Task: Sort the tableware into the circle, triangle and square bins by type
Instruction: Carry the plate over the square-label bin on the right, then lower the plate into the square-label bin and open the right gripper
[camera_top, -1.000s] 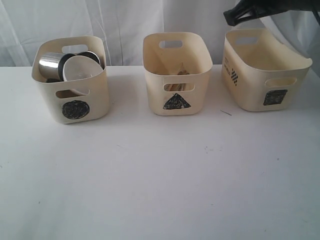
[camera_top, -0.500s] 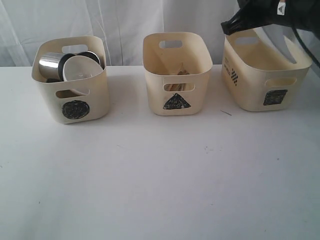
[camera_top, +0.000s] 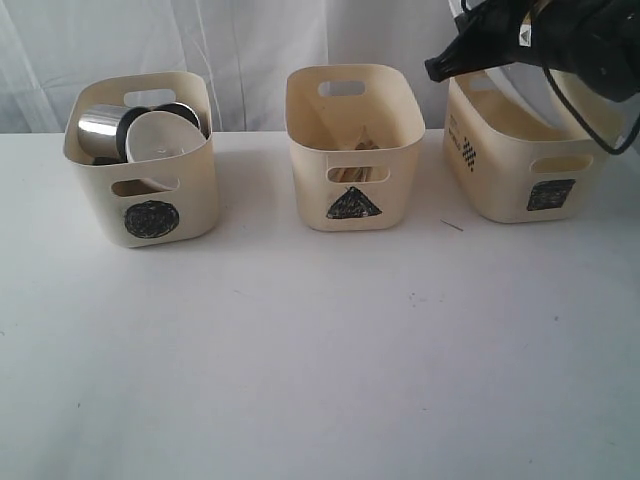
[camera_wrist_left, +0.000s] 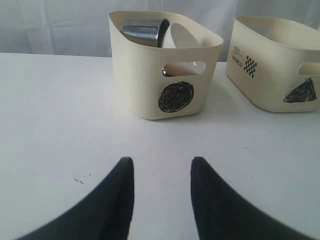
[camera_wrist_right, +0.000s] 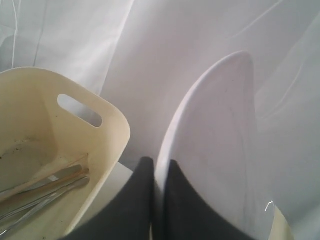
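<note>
The wide square bin (camera_top: 500, 185) has the large white plate (camera_wrist_right: 215, 145) on edge just above it, clamped by the right gripper (camera_wrist_right: 159, 161). The triangle bin (camera_top: 310, 170) stands beside the square bin, and the circle bin (camera_top: 195, 190) is farther off. The left gripper (camera_wrist_left: 161, 160), farthest away, gapes empty.

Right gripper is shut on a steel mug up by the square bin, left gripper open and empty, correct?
No: what the right gripper is shut on is the white plate, as the right wrist view shows. It is up by the square bin, and the left gripper is open and empty.
</note>
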